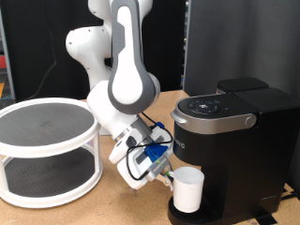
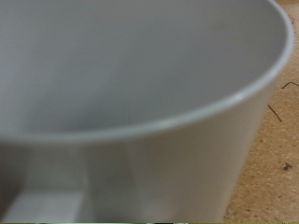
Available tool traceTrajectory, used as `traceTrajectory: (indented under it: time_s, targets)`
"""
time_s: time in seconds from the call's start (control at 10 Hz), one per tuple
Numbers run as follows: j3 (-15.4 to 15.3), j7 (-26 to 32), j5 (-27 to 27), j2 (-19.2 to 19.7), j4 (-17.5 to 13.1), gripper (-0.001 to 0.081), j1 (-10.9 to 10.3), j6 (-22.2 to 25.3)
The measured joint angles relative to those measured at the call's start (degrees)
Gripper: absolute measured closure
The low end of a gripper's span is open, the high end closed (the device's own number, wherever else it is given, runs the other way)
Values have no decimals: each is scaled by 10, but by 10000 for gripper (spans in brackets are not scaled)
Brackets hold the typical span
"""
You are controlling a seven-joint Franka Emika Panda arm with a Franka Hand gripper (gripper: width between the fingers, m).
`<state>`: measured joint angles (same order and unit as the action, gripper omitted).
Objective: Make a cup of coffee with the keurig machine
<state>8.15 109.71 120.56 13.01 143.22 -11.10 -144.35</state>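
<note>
- Cup [image 2: 140, 103] fills the wrist view; white wall and rim close up, wood table [image 2: 276, 159] beside it.
- Exterior view: cup [image 1: 187, 190] stands upright at the keurig's [image 1: 230, 150] front base, under its head, near edge of the table [image 1: 112, 208].
- Gripper [image 1: 169, 175] touches the cup's left side; grip state: cannot tell.
- White two-tier rack [image 1: 47, 150] sits far left.

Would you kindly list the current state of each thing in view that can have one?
cup: upright, standing under the machine's front overhang, looks empty in the wrist view.
keurig machine: lid down and closed.
end effector: low beside the cup, on the exterior view's left of it; whether it grips the cup does not show.
round shelf rack: upright, nothing on its two tiers.
</note>
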Motion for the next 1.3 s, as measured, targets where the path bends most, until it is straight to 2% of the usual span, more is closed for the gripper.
traceTrajectory:
  time_s: [0.4, 0.7, 0.8, 0.9, 1.0, 1.1, 1.2, 1.3]
  targets:
    - [-12, 28, 32, 18, 0, 730, -2, -1]
    - [-14, 31, 33, 24, 2, 721, -2, 1]
    - [-14, 31, 32, 24, 4, 515, -1, 2]
    - [-13, 31, 31, 24, 7, 379, -1, 4]
    - [-13, 31, 30, 23, 11, 379, 0, 7]
    - [-11, 31, 30, 20, 16, 178, 2, 6]
    - [-10, 30, 30, 15, 22, 178, 2, -6]
    - [-8, 25, 25, 5, 29, 55, 3, -21]
